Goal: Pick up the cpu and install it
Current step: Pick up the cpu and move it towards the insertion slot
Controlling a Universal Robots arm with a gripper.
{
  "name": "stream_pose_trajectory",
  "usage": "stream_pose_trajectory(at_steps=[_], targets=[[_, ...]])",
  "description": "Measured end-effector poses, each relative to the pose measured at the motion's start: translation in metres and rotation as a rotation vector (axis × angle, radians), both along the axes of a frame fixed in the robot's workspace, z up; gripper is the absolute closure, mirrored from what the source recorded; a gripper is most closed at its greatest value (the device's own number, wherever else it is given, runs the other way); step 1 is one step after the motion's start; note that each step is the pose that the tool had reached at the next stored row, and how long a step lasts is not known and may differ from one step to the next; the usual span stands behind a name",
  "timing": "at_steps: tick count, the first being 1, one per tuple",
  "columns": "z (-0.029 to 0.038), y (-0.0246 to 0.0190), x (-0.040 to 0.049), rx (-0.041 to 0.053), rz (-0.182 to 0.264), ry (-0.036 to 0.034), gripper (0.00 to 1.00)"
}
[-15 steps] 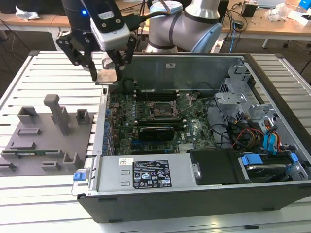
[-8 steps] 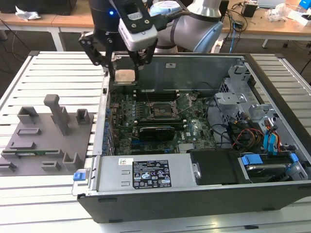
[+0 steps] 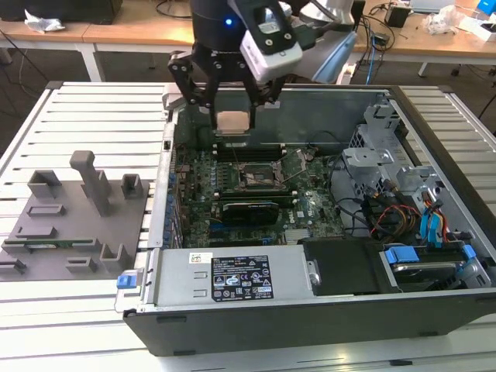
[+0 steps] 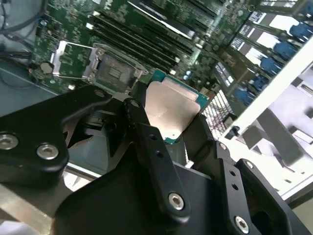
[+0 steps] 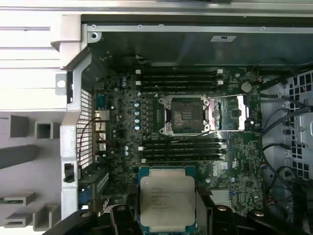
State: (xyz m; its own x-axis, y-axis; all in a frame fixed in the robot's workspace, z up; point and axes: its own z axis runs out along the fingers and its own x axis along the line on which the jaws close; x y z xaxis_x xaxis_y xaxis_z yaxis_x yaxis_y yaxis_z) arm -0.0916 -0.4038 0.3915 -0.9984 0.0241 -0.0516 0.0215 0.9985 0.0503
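**One cpu (image 5: 167,200) clamped over the open case**

The hand (image 3: 232,110) grips the single cpu by its edges between two black fingers (image 4: 146,142), above the motherboard (image 5: 122,127) and short of its one empty socket (image 5: 185,115). The computer case (image 3: 310,325) stands on the slatted counter (image 3: 85,116), beside one grey fixture plate (image 3: 70,225).

Silvery square cpu (image 5: 167,200) aloft, level, above motherboard (image 5: 122,132).

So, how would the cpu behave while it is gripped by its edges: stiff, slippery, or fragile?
The cpu looks like a flat plate with a metal top, so it is probably stiff, not floppy. That smooth silvery top may be slippery; the hand clamps it at opposite edges. The thin green edge seems delicate, so hard squeezing could harm it.
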Motion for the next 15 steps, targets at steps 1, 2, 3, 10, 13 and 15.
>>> stream_pose_trajectory(at_steps=[1, 2, 3, 10, 13, 15], targets=[[0.0, 0.0, 0.0045, -0.0001, 0.0, 0.0002, 0.45], [0.0, 0.0, 0.0111, 0.0, 0.0, 0.0003, 0.45], [0.0, 0.0, 0.0151, 0.0001, 0.0, 0.0004, 0.45], [-0.0017, 0.0, 0.0304, 0.0002, 0.0, 0.0006, 0.45], [-0.0074, 0.0, 0.0309, 0.0001, 0.0, 0.0006, 0.45], [-0.0129, 0.0, 0.0313, 0.0, 0.0, 0.0007, 0.45]])
